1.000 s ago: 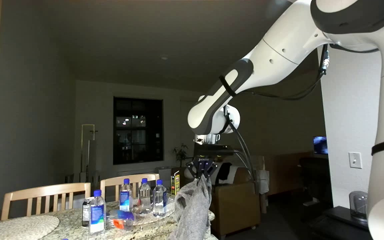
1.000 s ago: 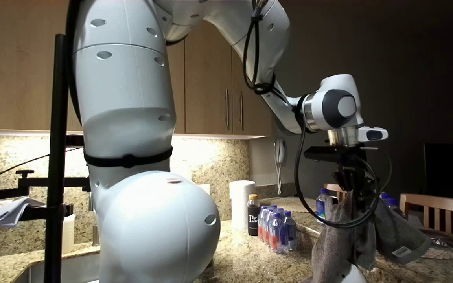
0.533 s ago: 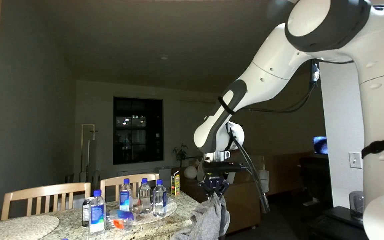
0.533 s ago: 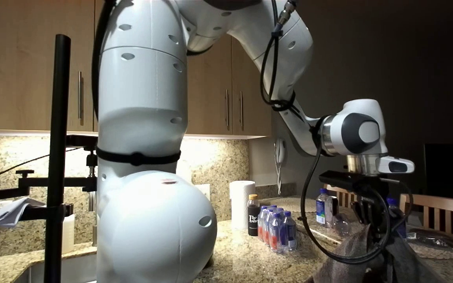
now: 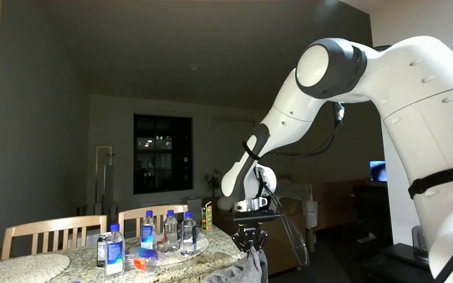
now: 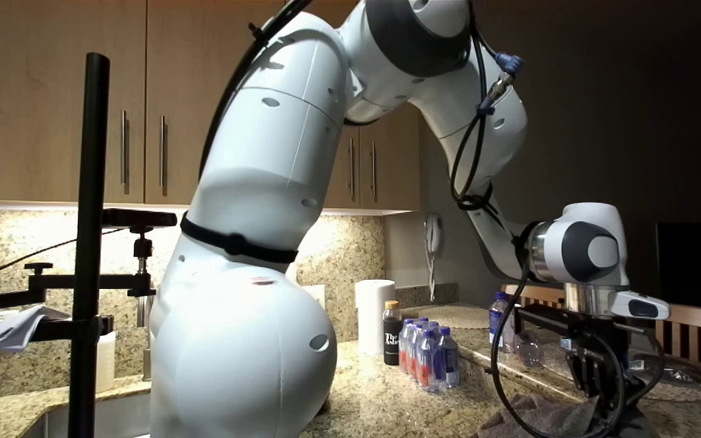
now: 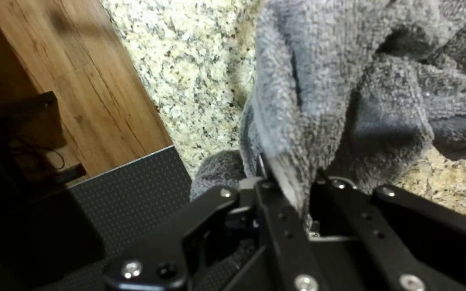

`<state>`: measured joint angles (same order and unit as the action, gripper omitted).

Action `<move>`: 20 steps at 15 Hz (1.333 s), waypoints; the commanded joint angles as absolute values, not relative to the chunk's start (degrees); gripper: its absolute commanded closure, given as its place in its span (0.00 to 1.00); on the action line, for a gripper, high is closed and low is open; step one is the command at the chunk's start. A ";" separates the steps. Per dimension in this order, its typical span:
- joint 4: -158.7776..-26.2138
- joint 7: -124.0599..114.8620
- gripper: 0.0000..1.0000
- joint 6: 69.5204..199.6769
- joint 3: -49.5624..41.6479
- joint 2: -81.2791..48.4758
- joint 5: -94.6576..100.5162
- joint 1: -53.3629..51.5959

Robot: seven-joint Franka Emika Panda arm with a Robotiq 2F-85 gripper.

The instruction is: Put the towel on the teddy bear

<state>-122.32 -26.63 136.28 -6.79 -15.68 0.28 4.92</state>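
The grey towel (image 7: pixel 318 81) fills the upper right of the wrist view, folded and bunched on the speckled counter. It also shows at the bottom edge in both exterior views (image 5: pixel 246 272) (image 6: pixel 539 418). My gripper (image 7: pixel 291 178) is opening on a fold of the towel, which runs up between the fingers. The gripper points down, low over the counter, in both exterior views (image 5: pixel 250 248) (image 6: pixel 597 398). Much of the towel hangs or lies below it, cut off by the frame edge. I see no teddy bear; it is hidden or out of view.
Several water bottles (image 5: pixel 115 251) and a dark can (image 5: pixel 101 250) stand on the granite table. A group of small bottles (image 6: pixel 428 356), a dark bottle (image 6: pixel 392 333) and a paper towel roll (image 6: pixel 375 316) stand on the counter. The counter edge (image 7: pixel 152 101) drops to a wooden floor.
My gripper has moved down with the towel still between its fingers, and away from the arm's base in an exterior view. The towel's lower part has sunk and slumped towards the counter.
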 commanded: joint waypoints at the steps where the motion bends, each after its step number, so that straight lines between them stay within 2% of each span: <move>1: -115.88 -25.97 0.48 131.47 -7.02 -19.53 -1.18 4.01; 7: -107.76 -24.78 0.09 124.69 -7.05 -22.88 -0.84 3.65; 9: -106.53 -24.46 0.00 123.88 -7.00 -22.96 -0.79 3.61; 20: -111.48 -27.25 0.00 126.03 -5.77 -16.76 0.52 -1.31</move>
